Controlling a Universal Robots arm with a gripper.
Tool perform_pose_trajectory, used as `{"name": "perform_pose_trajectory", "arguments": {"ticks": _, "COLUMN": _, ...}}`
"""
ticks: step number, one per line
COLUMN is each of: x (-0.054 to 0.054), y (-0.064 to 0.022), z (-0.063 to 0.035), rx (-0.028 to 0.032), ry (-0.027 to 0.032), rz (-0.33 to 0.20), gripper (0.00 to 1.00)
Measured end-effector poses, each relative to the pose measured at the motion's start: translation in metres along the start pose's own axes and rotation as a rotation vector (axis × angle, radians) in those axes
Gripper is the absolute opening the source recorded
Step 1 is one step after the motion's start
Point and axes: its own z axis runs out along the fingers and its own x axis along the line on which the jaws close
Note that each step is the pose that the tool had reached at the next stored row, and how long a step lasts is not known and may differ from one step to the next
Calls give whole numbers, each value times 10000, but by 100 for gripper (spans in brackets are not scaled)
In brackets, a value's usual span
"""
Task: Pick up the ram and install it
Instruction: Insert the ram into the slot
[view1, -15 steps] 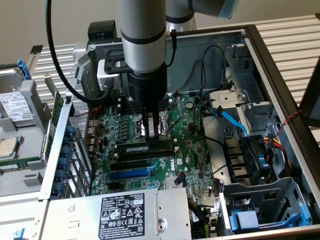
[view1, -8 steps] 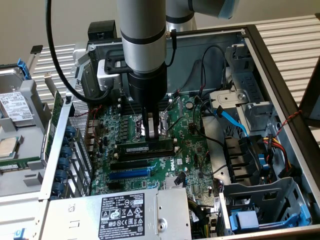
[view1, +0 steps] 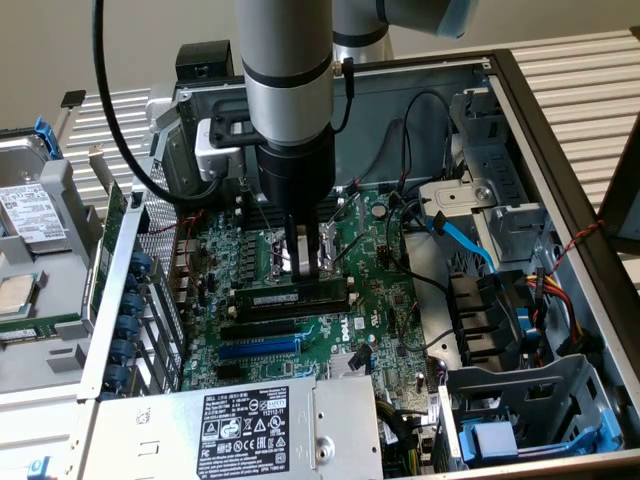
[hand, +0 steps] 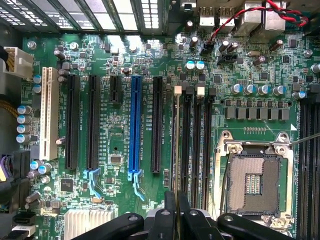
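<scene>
Exterior view: ram (view1: 296, 297) label (view1: 272, 299) seems unreadable.

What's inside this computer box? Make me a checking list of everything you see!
surface: green motherboard inside an open computer case.
job's things: the ram stands along the black slots.
clutter: nothing seen.
grippers: tool shut, right above the ram; grip unclear.
cables: blue cable, red-and-black wires.
surroundings: power supply in the case; hard drive outside, at the exterior view's left.
</scene>
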Motion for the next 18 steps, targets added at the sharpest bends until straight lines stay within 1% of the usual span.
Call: {"name": "perform_pose_trajectory", "arguments": {"ticks": 18, "x": 0, "y": -6, "z": -2, "rx": 0, "ry": -1, "rz": 78, "gripper": 13}}
